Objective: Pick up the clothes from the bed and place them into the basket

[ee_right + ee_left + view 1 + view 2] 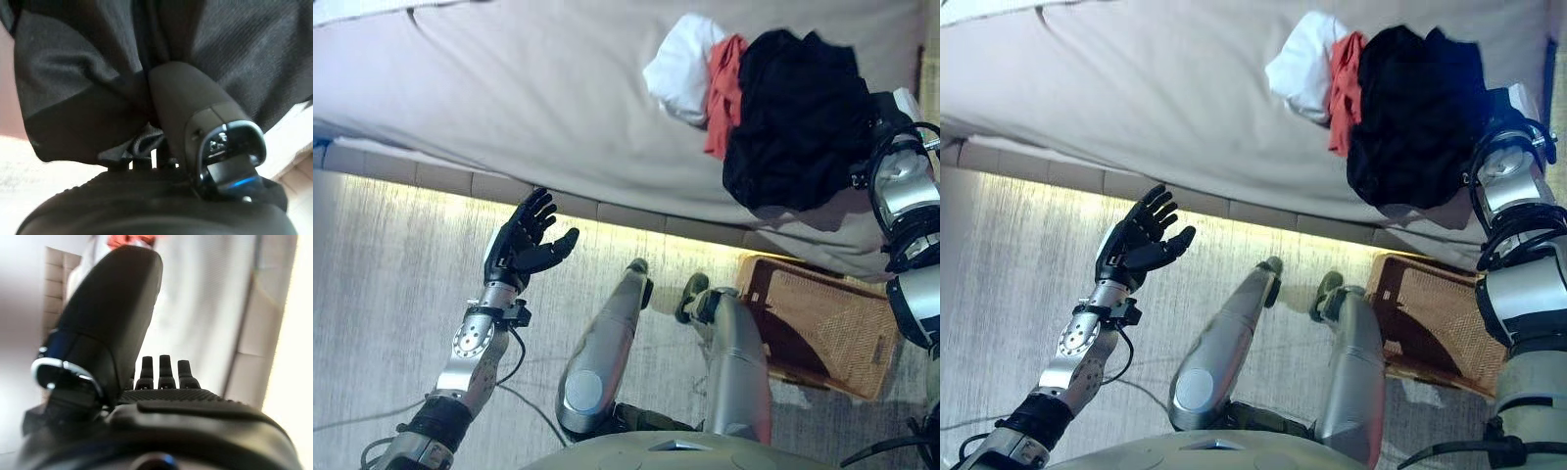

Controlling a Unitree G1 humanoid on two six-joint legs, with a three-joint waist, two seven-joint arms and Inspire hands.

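Observation:
A pile of clothes lies on the beige bed [509, 88] at the right: a black garment [793, 117], a red one [724, 88] and a white one [680, 69]. My right arm reaches into the black garment from the right. In the right wrist view my right hand [190, 103] has its thumb pressed into the black cloth [98, 73], which bunches between thumb and fingers. The wicker basket [822, 328] stands on the floor below the bed's edge, near my right arm. My left hand [524, 240] is open and empty over the floor, just short of the bed's edge.
The bed's padded base [431, 176] runs across the view with a lit strip under it. The pale wood-grain floor [382, 294] lies in front of it.

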